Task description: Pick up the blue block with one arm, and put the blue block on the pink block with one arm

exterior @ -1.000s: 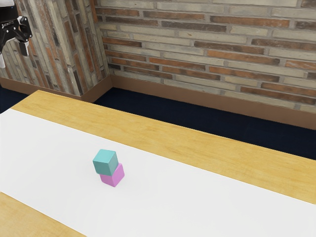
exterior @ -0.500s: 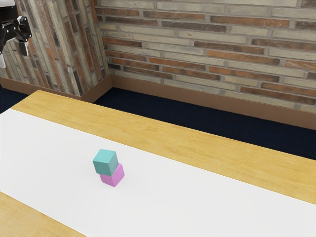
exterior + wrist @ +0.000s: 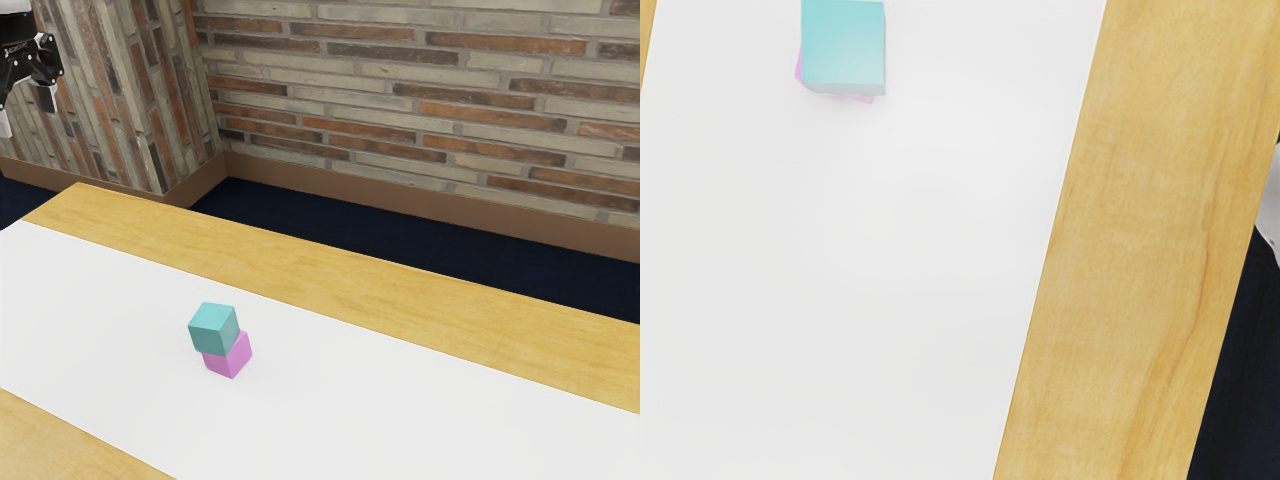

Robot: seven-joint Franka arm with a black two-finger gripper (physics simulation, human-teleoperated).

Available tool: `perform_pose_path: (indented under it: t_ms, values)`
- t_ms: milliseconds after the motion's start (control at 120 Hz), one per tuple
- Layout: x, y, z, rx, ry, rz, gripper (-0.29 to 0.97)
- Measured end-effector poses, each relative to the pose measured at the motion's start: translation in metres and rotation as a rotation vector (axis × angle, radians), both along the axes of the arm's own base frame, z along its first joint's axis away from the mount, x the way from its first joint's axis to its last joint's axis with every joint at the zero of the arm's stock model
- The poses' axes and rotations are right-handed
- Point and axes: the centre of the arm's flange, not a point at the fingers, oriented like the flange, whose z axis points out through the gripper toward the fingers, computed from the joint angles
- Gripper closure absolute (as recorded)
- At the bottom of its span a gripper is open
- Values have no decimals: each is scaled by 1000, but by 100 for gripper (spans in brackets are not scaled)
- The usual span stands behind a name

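The hand [image 3: 28, 62] is a blocky black housing, with white casing [image 3: 4, 120] above and below it.

1. A plain brick-walled test room, rendered in a simulator: a weathered brick wall [image 3: 420, 100] stands behind the black gripper [image 3: 38, 68], with a brown skirting board [image 3: 400, 195] along its foot.
2. A dark blue floor [image 3: 420, 245] lies well below the gripper, between wall and bench.
3. Beneath the gripper stands a long wooden table [image 3: 400, 300], a white strip [image 3: 100, 300] running down its middle, workbench-style.
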Motion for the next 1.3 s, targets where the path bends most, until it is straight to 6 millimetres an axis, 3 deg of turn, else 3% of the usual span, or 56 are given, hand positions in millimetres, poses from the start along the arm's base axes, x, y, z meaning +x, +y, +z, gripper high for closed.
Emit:
perform_pose_path:
  t_ms: [458,550,650,1300]
  values:
    - [0,0,0,1,0,4,0]
    - [30,-2,-24,24,23,-1,0]
    - [40,5,-31,21,9,-1,0]
    - [46,8,-28,17,-35,-53,0]
